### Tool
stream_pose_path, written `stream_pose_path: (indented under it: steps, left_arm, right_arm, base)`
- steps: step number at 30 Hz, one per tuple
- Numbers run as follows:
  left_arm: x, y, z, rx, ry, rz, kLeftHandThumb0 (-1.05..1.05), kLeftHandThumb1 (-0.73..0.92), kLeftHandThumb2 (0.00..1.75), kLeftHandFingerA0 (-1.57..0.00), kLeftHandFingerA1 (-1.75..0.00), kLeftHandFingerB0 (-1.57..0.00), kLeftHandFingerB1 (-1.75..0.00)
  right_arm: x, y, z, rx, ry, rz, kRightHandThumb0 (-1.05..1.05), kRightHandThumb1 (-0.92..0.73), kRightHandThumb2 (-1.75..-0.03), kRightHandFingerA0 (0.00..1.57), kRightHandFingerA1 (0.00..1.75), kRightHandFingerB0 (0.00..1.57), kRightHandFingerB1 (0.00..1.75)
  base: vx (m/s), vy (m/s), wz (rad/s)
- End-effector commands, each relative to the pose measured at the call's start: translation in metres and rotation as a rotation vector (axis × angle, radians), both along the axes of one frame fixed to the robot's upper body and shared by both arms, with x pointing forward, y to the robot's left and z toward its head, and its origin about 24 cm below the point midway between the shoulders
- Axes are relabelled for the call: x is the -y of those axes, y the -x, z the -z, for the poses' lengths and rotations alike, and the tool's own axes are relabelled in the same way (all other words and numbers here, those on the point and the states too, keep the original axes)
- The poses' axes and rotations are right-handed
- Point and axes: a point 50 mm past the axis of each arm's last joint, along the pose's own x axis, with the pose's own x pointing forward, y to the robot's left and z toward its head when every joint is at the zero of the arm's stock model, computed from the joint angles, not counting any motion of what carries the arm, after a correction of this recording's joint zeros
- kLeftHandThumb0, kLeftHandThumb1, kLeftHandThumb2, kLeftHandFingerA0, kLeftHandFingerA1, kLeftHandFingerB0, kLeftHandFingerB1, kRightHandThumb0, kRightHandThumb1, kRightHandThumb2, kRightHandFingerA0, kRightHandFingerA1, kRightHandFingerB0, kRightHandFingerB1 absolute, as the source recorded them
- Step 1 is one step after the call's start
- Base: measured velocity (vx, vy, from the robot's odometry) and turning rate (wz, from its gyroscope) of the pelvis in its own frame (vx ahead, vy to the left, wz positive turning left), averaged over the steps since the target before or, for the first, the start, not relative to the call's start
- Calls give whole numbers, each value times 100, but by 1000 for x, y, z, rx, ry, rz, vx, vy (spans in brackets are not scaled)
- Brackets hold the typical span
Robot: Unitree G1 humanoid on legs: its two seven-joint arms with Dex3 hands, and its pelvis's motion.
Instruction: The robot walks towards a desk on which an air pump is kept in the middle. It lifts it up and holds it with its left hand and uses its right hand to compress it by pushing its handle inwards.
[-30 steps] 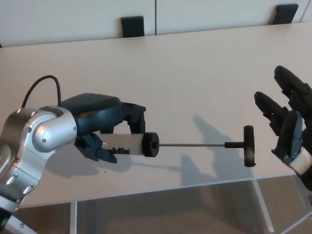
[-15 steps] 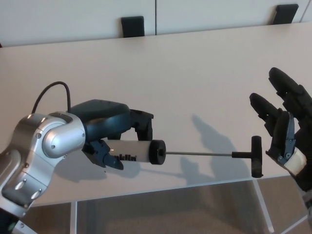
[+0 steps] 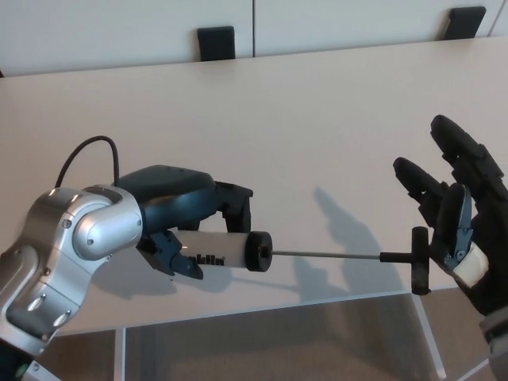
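- Head view, desk (image 3: 302, 119): pale beige top filling most of the picture; its near edge runs low across the frame, with floor and light-coloured legs below.
- Head view, air pump (image 3: 218, 249): white cylinder with dark lettering and a black end cap, held horizontally above the near part of the desk. A thin metal rod (image 3: 325, 255) extends fully out of the cap toward picture right.
- Head view, handle (image 3: 419, 260): black T-bar at the rod's far end, standing upright, over the desk's near edge.
- Head view, left hand (image 3: 198, 226): black fingers wrapped around the white cylinder, thumb below and fingers over the top; silver forearm and a black cable behind it.
- Head view, right hand (image 3: 456, 210): fingers spread apart and raised, holding nothing; palm just beside the handle, contact not discernible.
- Head view, two black fittings: beyond the desk's far edge.
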Motion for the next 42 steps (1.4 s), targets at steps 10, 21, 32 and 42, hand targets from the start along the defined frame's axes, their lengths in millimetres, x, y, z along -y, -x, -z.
stream_pose_path:
  steps: [10,21,32,42]
  left_arm:
    - [0,2,5,20,-20,-3,-8,81,56,-61,-163,-52,-138]
    - [29,-12,-11,71,34,28,-9,83,55,-59,-165,-57,-139]
    - [66,-19,-25,115,61,66,-21,75,62,-76,-117,-74,-95]
    - [90,-12,-23,133,65,84,-21,71,61,-78,-64,-65,-49]
  right_arm:
    - [-3,-1,14,-55,-30,13,-85,-92,-72,11,31,12,24]
    - [-22,-17,8,-24,5,71,-37,-49,-110,0,49,0,49]
    - [-30,-29,1,-14,-85,192,-82,-92,-71,21,37,14,29]
    - [-31,-31,-3,-2,-119,285,-83,-92,-76,22,37,12,30]
  base:
    - [0,0,0]
    - [0,0,0]
    - [0,0,0]
    - [0,0,0]
